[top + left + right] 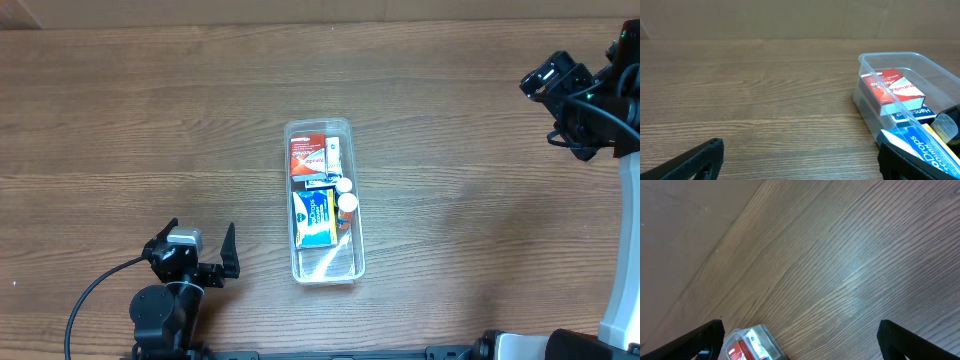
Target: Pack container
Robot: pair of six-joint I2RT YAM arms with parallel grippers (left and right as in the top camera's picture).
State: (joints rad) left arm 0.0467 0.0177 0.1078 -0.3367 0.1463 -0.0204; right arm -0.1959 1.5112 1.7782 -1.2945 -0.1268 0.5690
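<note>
The clear plastic container (352,250) lies lengthwise at the table's middle. It holds a red box (306,155), a small white box (333,153), a blue and yellow box (314,218) and two small white-capped bottles (346,202). Its near end holds nothing. The container also shows in the left wrist view (867,107) and in the right wrist view (760,332). My left gripper (203,240) is open and empty at the front left, apart from the container. My right gripper (556,82) is open and empty, raised at the far right.
A black cable (95,290) runs from the left gripper's wrist at the front left. The right arm's white link shows at the right edge. A cardboard wall (790,20) backs the wooden table (150,130).
</note>
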